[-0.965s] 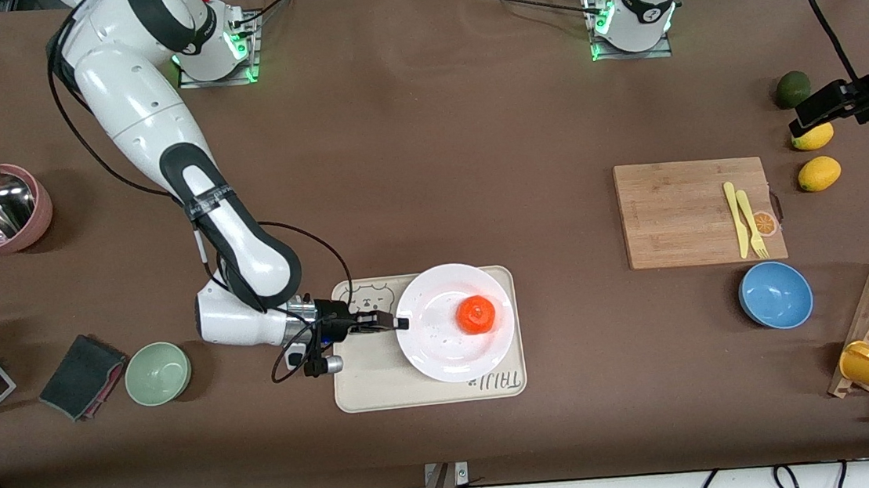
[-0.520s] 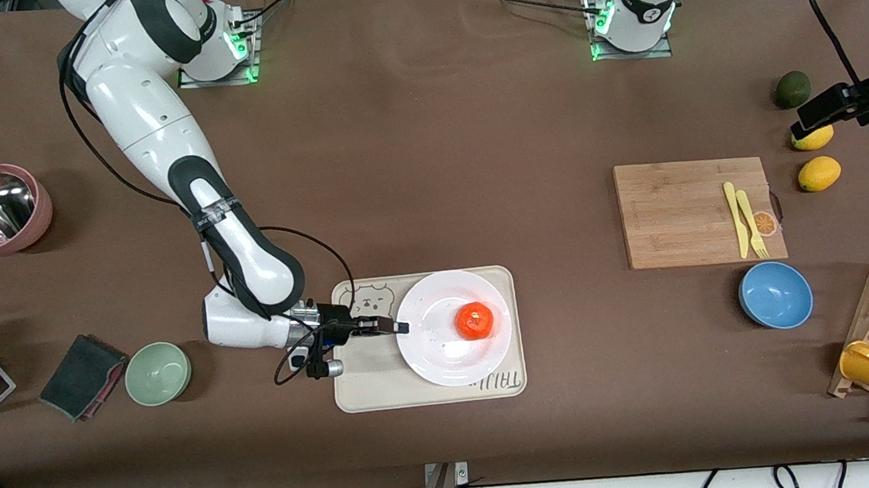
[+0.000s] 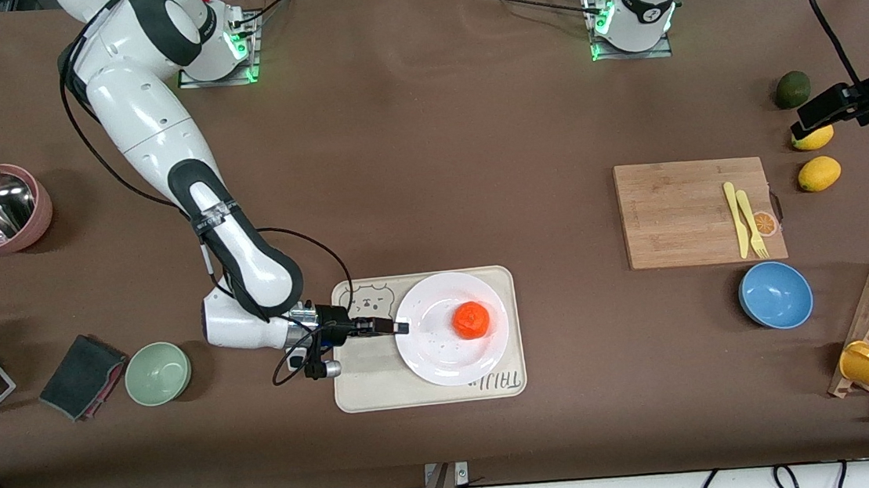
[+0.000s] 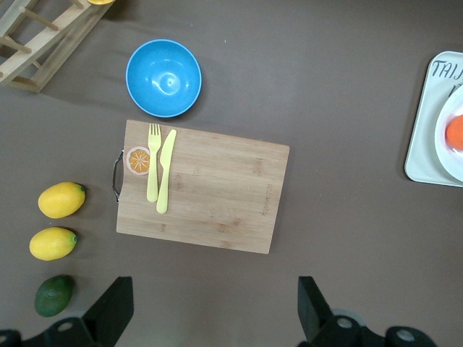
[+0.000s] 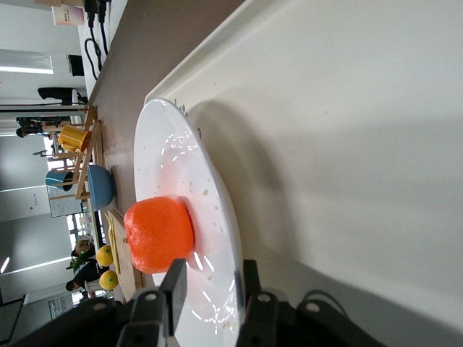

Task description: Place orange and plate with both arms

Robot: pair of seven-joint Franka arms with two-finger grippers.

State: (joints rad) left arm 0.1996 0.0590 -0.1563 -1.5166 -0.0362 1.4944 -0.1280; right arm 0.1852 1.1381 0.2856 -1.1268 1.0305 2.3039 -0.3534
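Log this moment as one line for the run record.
right claw: at plate rim, fingers astride it | orange: on plate | plate: on bear-print tray | left claw: open, waiting above cutting board

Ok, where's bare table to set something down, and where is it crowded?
Free: the broad brown stretch between the tray and the cutting board, running up to the arm bases. Crowded: the plate with the orange fills most of the tray, right gripper at its rim; lemons and blue bowl ring the board.
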